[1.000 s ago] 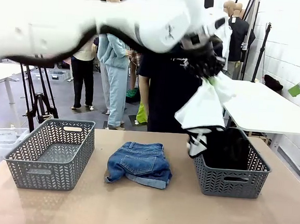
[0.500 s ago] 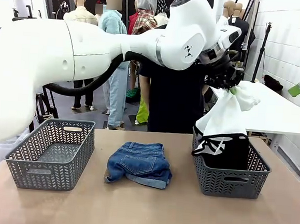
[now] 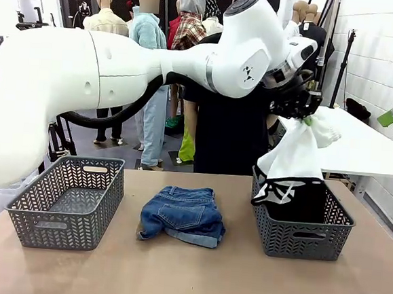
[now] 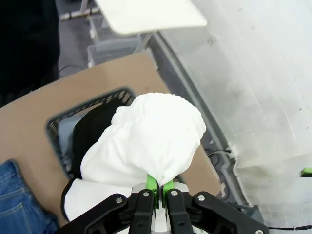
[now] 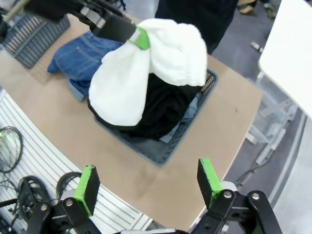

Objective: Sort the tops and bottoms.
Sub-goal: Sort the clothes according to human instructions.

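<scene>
My left gripper [image 3: 306,119] is shut on a bunched white top [image 3: 294,155] and holds it up over the right grey basket [image 3: 298,240]. The top's dark-trimmed lower edge hangs at the basket's left rim. A bulky black top [image 3: 302,199] lies inside that basket. In the left wrist view the green pads [image 4: 152,183] pinch the white top [image 4: 151,141] above the black top [image 4: 95,131]. Blue denim shorts [image 3: 183,214] lie folded on the table's middle. My right gripper [image 5: 147,176] stands open high above the basket [image 5: 161,153], looking down on the white top [image 5: 131,83] and the shorts [image 5: 78,56].
A second grey basket [image 3: 65,211] stands empty at the table's left. A person in a black shirt [image 3: 219,121] stands at the far side, behind my left arm. A white table [image 3: 353,142] sits behind the right basket.
My left arm has swung the white top to the right and a little lower, from the right basket's left side to above it. It has hardly moved in the last half second.
</scene>
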Controlling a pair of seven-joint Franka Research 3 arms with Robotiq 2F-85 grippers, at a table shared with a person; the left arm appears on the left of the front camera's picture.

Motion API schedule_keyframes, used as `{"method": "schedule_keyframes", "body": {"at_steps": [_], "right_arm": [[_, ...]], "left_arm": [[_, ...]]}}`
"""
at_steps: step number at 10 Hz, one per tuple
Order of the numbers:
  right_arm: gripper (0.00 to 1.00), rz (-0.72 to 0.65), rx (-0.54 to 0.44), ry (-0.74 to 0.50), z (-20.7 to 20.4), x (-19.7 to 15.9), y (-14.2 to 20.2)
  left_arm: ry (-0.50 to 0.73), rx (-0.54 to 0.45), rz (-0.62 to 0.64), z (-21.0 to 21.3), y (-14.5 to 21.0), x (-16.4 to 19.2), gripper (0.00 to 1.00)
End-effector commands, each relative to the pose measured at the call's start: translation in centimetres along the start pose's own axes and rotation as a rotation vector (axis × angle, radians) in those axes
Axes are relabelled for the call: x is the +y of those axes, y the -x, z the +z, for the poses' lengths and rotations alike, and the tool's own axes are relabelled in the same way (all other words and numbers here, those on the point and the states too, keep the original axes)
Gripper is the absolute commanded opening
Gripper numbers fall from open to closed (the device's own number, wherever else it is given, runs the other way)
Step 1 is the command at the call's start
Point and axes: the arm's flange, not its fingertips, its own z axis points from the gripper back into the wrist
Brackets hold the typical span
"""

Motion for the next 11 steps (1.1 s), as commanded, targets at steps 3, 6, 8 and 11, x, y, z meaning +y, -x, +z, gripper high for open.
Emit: {"method": "schedule_keyframes", "body": {"at_steps": [3,6,8,11], "right_arm": [[1.0,0.0,0.01,0.003,0.0,0.0,0.0],[1.0,0.0,0.01,0.003,0.0,0.0,0.0],[1.0,0.0,0.01,0.003,0.0,0.0,0.0],[1.0,0.0,0.01,0.003,0.0,0.0,0.0]], "left_arm": [[0.098,-0.162,-0.012,-1.3,-1.5,-2.3,0.0],[-0.036,-0.033,0.073,-5.1,1.3,1.3,0.0],[-0.136,0.048,0.005,-6.4,3.1,1.4,0.0],[-0.187,0.141,0.064,-8.5,5.1,4.4,0.0]]}}
